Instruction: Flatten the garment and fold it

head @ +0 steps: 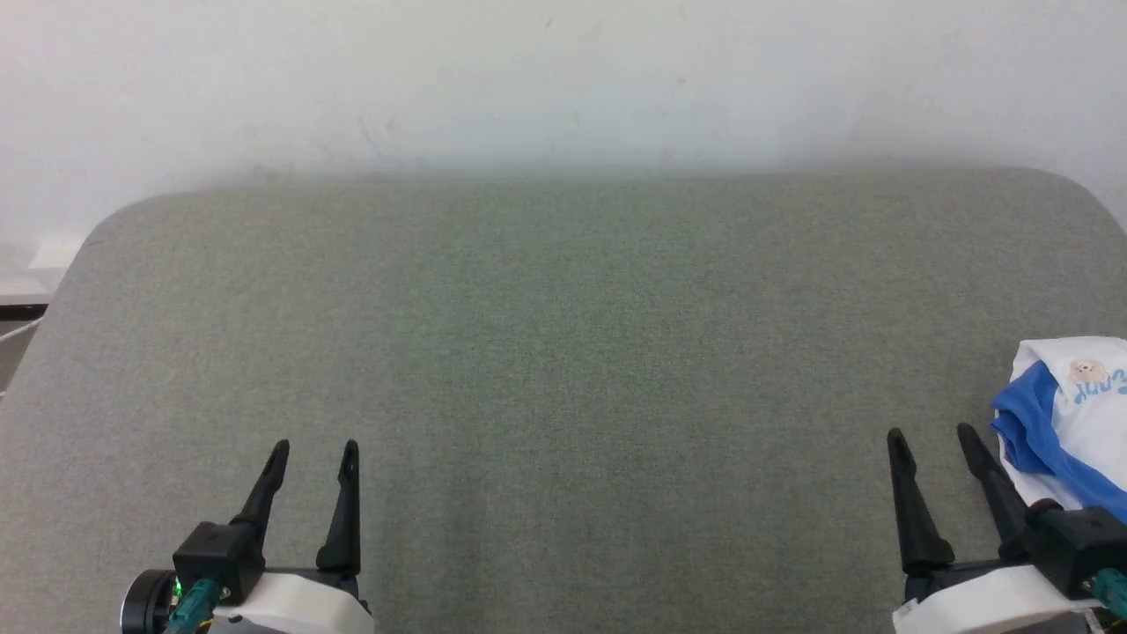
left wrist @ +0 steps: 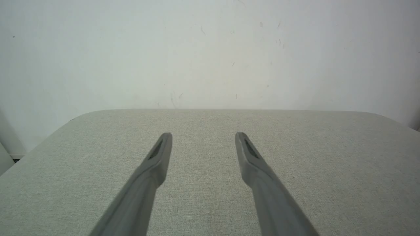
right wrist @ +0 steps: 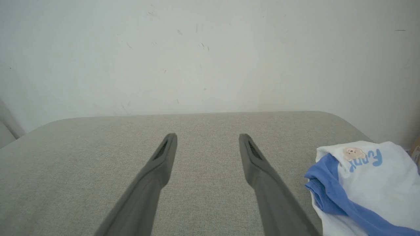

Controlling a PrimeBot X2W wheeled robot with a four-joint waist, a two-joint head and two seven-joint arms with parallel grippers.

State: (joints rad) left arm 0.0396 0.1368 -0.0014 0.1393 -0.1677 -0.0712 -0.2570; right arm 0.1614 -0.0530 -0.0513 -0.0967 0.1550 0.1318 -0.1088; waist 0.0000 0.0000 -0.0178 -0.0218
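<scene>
The garment lies bunched at the right edge of the grey table, white with a bright blue band and a small bear print with blue lettering. In the right wrist view the garment sits just right of my fingers. My right gripper stands open near the front edge, immediately left of the cloth, nothing between its fingers; in its own view the right gripper points over bare fabric. At the lower left my left gripper is open and empty, far from the garment; its own camera shows the left gripper over the table.
The grey fabric-covered table has rounded far corners and meets a white wall at the back. Its left edge drops off beside a dark strip and a cable.
</scene>
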